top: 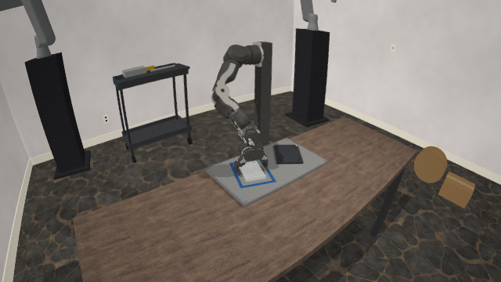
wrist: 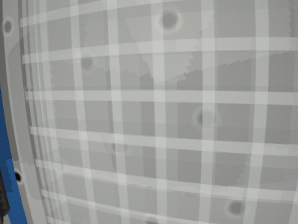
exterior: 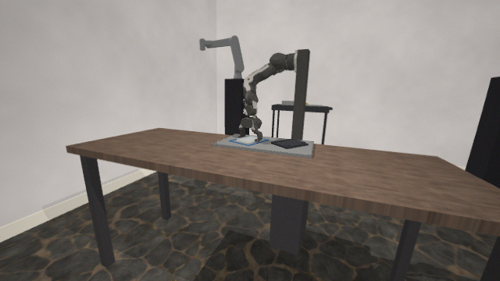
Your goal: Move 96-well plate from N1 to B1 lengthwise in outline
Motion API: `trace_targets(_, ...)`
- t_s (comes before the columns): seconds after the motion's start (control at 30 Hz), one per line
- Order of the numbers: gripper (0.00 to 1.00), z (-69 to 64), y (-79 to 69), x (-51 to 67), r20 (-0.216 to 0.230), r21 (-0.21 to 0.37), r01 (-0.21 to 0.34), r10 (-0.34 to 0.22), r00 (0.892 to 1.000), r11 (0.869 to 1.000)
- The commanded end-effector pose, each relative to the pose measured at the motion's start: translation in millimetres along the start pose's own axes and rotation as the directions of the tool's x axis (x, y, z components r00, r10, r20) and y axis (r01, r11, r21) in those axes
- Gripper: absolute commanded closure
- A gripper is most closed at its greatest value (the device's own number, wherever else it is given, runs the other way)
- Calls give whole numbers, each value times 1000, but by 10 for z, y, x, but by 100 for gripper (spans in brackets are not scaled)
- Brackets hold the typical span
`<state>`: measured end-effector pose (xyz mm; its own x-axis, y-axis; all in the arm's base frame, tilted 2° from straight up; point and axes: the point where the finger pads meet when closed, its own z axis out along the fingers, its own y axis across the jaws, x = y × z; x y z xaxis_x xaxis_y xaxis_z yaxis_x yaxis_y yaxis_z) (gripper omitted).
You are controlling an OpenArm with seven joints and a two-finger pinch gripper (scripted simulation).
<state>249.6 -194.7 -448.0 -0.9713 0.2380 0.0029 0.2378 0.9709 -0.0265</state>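
Here, look at the top view: the 96-well plate (top: 252, 171) lies flat on the grey deck (top: 309, 166), inside the blue taped outline (top: 256, 185) of spot B1, long sides approx. parallel to the outline's long sides. The gripper (top: 252, 157) sits directly over the plate's far end, fingers spread wide to either side of it, gripping nothing. You cannot tell from these views whether the fingers touch the plate walls. The black plate nest N1 (top: 288, 153) sits just to the right on the same deck, w/ no plate in it. In the wrist view, the well grid (wrist: 160, 123) fills nearly the whole frame; a strip of blue tape (wrist: 9, 163) runs down the left edge. The deck rests on the wooden table (top: 196, 235).
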Motion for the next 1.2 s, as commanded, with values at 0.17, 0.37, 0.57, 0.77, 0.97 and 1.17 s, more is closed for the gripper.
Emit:
trace_targets(0.17, 23, -86, 3, -8, 2, -1, 0, 0, 1000, 1000)
trace_targets(0.37, 23, -406, 4, -8, 0, 0, 1, -1, 1000, 1000)
trace_targets(0.57, 23, -406, 4, -8, 0, 0, 1, -1, 1000, 1000)
trace_targets(0.77, 23, -567, 13, -8, 1, -5, 2, -2, 1000, 1000)
trace_targets(0.97, 23, -807, 7, -8, 0, -1, 1, -1, 1000, 1000)
trace_targets(1.17, 23, -807, 7, -8, 0, -1, 1, -1, 1000, 1000)
